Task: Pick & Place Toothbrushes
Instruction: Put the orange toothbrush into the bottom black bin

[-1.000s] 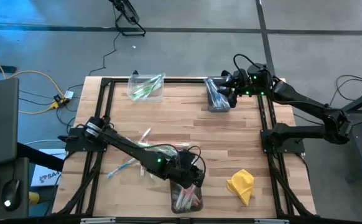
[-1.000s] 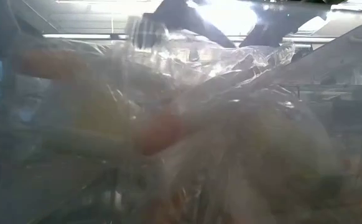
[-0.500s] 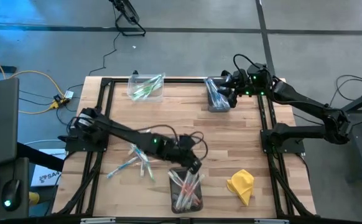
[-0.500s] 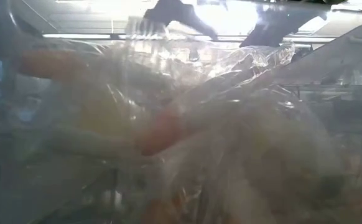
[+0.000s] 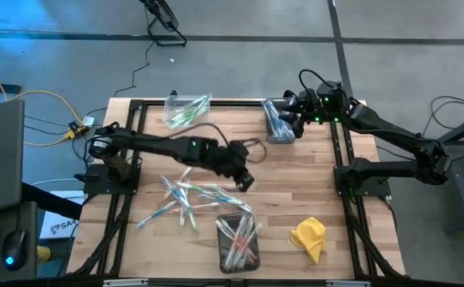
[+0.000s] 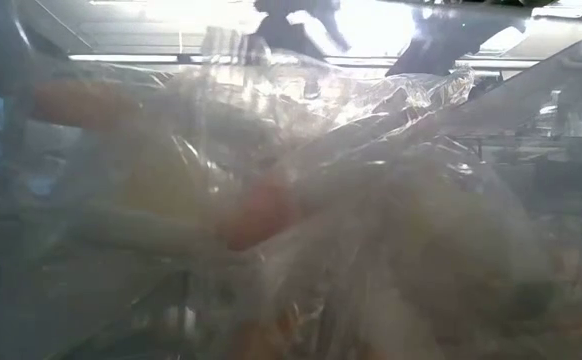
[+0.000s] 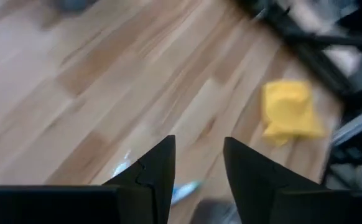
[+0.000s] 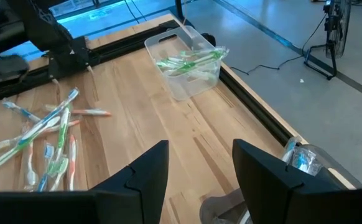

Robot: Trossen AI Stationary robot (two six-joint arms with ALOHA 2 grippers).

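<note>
Toothbrushes [image 5: 186, 197]: loose heap on worktop [image 5: 296, 171]; likely light, stiff, slippery (best pinched mid-handle). Left pincer [image 7: 198, 167] parted, empty; right pincer [image 8: 201, 163] parted, empty.

On your table [image 5: 296, 171], a loose scatter of toothbrushes [image 5: 186, 199] lies left of centre toward the near edge. One bin [image 5: 239, 242] sits at the near edge, with the cloth [image 5: 309, 237] to its right. Two more bins stand along the far edge: one [image 5: 186, 112] left, one [image 5: 278, 121] right under the right end effector [image 5: 290, 116]. The left end effector [image 5: 245, 182] hangs above the middle, probably just past the scatter.
</note>
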